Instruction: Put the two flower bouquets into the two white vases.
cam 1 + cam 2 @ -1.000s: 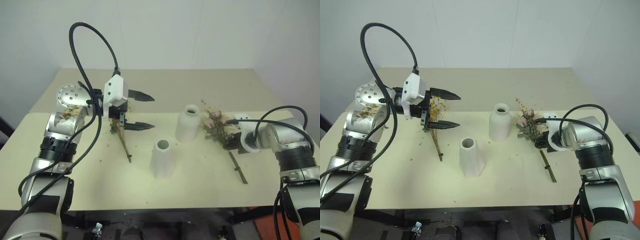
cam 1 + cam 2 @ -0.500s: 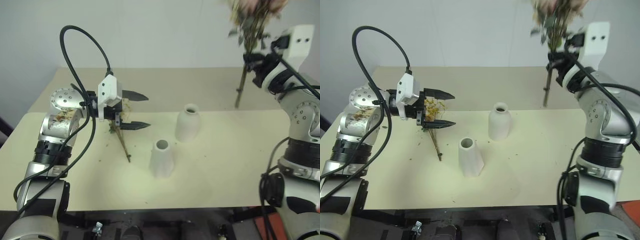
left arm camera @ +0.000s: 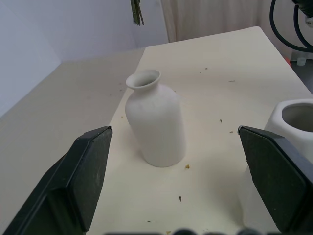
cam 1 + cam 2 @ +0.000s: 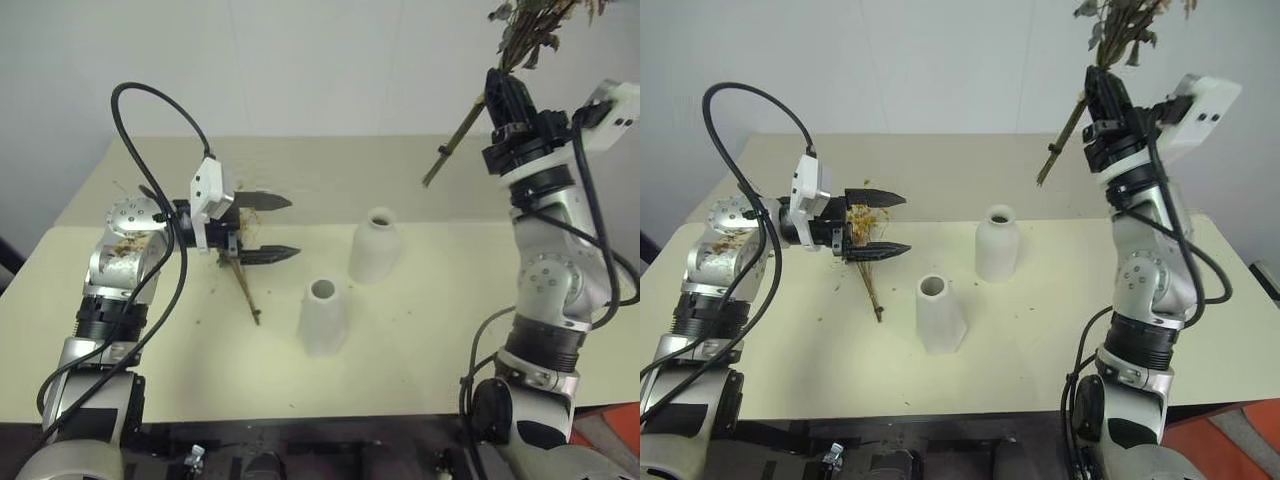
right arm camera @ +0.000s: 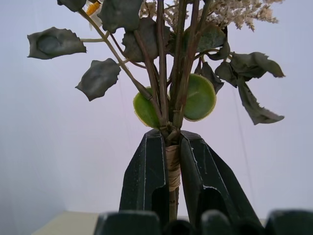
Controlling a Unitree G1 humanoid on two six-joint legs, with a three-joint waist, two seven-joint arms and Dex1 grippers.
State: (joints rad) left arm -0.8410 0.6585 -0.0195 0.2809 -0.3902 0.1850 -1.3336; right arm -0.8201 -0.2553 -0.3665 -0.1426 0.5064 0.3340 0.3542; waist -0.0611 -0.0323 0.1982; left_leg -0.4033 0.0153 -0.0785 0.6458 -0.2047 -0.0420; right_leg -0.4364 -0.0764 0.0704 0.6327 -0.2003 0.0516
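My right gripper (image 4: 500, 92) is raised high above the table's right side and is shut on the brown stems of a bouquet (image 5: 172, 83) of dark green leaves and white sprigs. Its stem end (image 4: 432, 178) slants down and left, and its top leaves the picture. The other bouquet (image 4: 241, 278), with yellow-orange blossoms on thin twigs, lies on the table under my left gripper (image 4: 293, 226). That gripper is open, holds nothing and points toward the bottle-shaped white vase (image 3: 155, 122). The cone-shaped white vase (image 4: 323, 316) stands nearer the front.
The beige table (image 4: 420, 330) carries small dried crumbs around the yellow bouquet. A black cable (image 4: 150, 110) loops above my left arm. A pale wall stands behind the table's far edge.
My right arm has lifted the green bouquet off the table's right side to high above it and turned it upward. My left gripper has sunk slightly and stays open.
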